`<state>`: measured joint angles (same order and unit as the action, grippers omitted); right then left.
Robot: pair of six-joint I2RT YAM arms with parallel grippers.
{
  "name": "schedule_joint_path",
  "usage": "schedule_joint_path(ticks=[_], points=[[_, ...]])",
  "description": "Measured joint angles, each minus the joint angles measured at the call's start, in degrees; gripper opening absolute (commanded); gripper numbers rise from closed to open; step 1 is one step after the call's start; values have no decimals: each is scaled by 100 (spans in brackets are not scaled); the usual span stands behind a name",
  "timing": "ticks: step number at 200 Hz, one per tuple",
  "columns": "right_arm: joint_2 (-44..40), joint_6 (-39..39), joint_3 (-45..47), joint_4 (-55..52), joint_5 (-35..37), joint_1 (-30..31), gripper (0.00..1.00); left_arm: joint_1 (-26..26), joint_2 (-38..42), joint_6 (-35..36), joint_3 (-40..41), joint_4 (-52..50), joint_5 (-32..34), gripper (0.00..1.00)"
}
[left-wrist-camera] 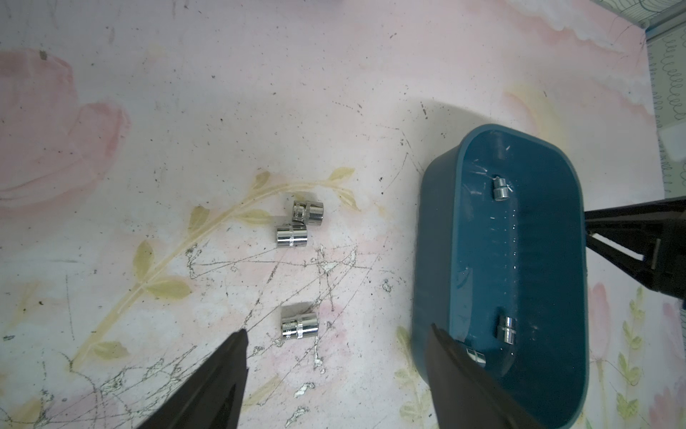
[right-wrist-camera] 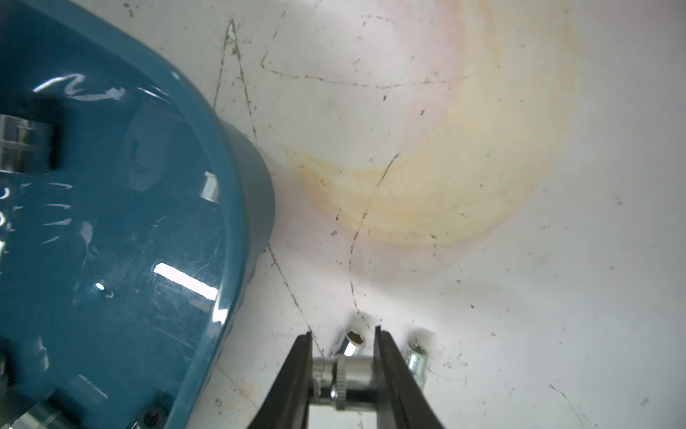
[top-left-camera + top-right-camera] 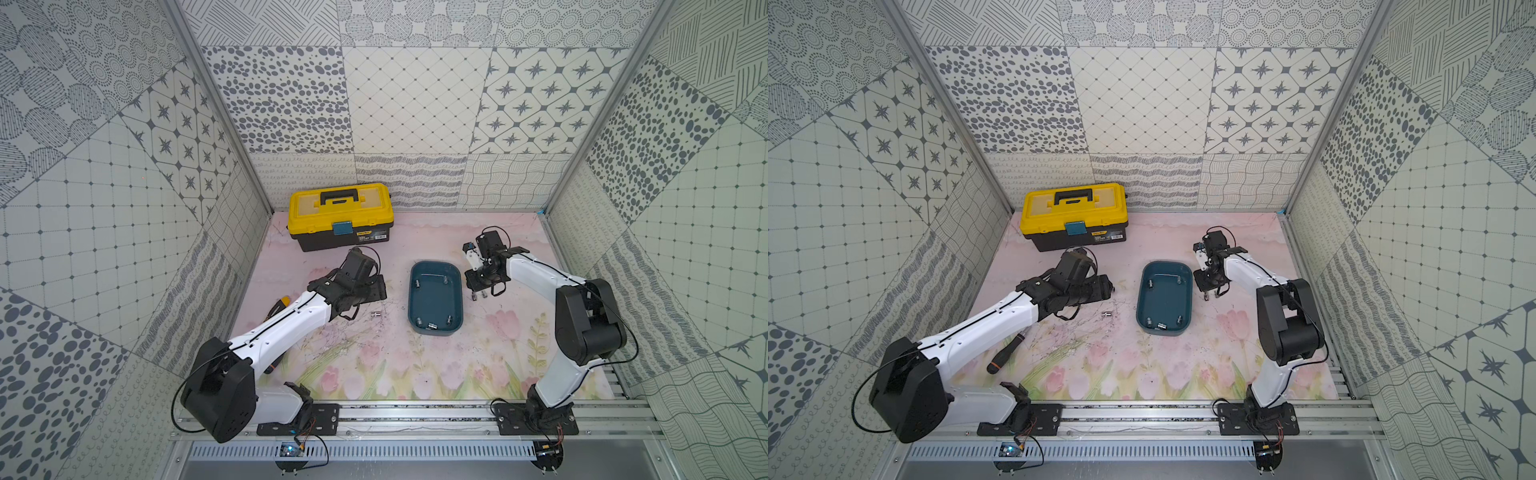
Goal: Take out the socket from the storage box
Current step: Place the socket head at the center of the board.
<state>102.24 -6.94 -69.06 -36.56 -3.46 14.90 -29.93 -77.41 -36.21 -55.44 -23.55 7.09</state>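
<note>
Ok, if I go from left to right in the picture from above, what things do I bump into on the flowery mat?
First the screwdriver → loose sockets → storage box → right end effector, pinching a socket.

Sockets [image 3: 432, 325] lie in the storage box [image 3: 436, 299], the toolbox [image 3: 340, 216] behind it.

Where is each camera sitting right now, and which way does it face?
Top views: high over the front rail, looking down and toward the back wall at the shallow dark teal plastic storage box and the yellow-lidded black toolbox; the left arm and right arm show whole.
Left wrist: on the left arm, looking down past the open left fingers at chrome steel sockets on the floral mat.
Right wrist: close above the mat beside the storage box, past the right fingers shut on one chrome socket.
Shared: every view shows the storage box.
</note>
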Motion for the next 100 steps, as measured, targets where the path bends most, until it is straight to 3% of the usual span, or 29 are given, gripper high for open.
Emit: schedule_joint_path(ticks=[100], points=[[643, -164, -249, 282, 81, -155, 25, 2, 0, 0, -2, 0, 2, 79]])
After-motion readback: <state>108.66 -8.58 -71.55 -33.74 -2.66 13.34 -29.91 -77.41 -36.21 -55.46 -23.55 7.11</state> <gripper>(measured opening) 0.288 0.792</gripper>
